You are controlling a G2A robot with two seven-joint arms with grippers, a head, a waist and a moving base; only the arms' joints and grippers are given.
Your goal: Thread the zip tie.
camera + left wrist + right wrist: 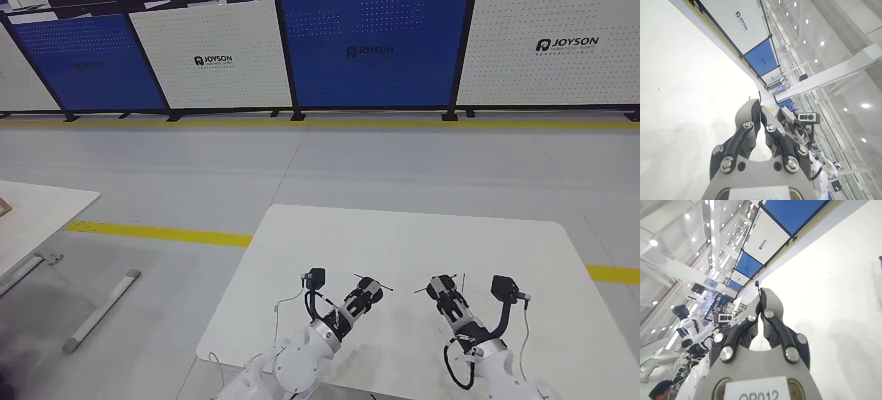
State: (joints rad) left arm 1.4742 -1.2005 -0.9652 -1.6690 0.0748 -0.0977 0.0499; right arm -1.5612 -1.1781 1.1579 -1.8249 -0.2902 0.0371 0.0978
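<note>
Two grippers, two black zip ties and one white table (420, 235) lie before you. The left gripper (760, 107) is clamped on the first zip tie (759, 95), whose thin end pokes out just past the fingertips. The right gripper (761, 295) is clamped on the second zip tie (756, 283), whose small square head stands just beyond its tips. In your top view the grippers sit side by side over the table's near half, apart. Each tie crosses its gripper as a thin slanted line, with a gap between their near ends.
</note>
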